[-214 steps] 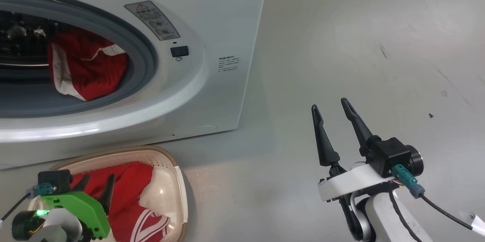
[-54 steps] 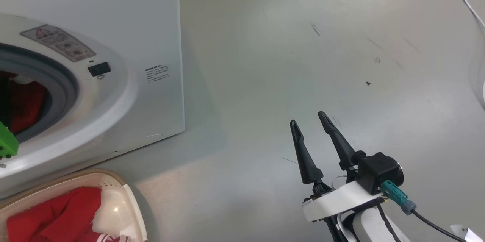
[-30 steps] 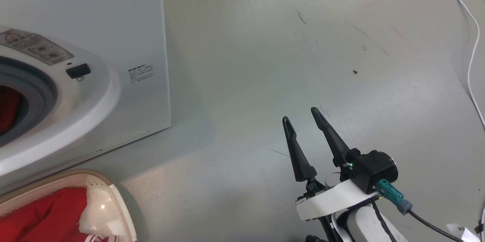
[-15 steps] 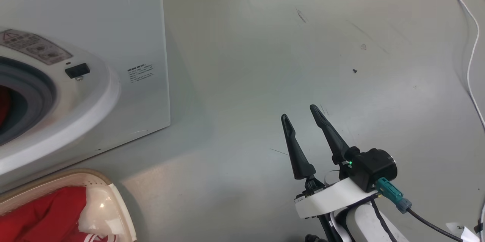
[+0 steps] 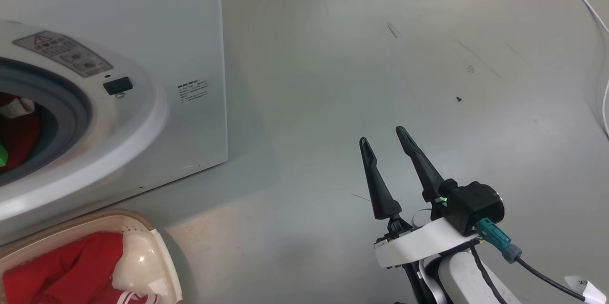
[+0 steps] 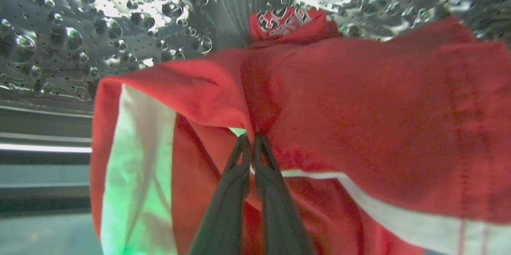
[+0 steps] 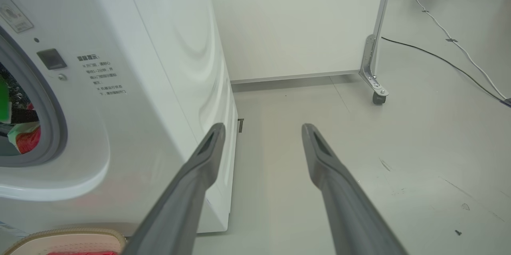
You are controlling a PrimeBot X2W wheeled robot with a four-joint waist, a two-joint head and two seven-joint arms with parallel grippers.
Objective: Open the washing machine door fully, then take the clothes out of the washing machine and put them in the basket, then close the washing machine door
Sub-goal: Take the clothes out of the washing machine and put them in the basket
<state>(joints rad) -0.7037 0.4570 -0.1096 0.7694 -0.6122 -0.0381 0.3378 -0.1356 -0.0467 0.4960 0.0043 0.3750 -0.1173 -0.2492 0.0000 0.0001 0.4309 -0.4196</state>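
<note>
While the left gripper [image 6: 251, 140] reaches inside the big white front-loading washing machine [image 5: 142, 18], its two long dark fingers [image 6: 227, 207] are pressed together, pinching a fold of the bright red fabric garment with white stripes [image 6: 359, 107]. That garment bunches around the pinch in front of the shiny perforated steel drum wall [image 6: 80, 27], with one broad white panel drooping at the left of the wrist view. From the head view, a bit of the same red cloth shows through the grey rubber ring [image 5: 78, 104] of the round opening. Below the machine's front, on the smooth grey floor [image 5: 357, 56], stands the small cream perforated plastic basket with a brown woven-look rim [image 5: 142, 268]. Another red piece with white stripes [image 5: 57, 270] lies inside it. The right gripper [image 5: 381, 135] hovers over bare floor well to the right of the machine, its fingers spread wide apart and holding nothing. A thin white cable [image 5: 587, 6] trails along the floor at the far right.
</note>
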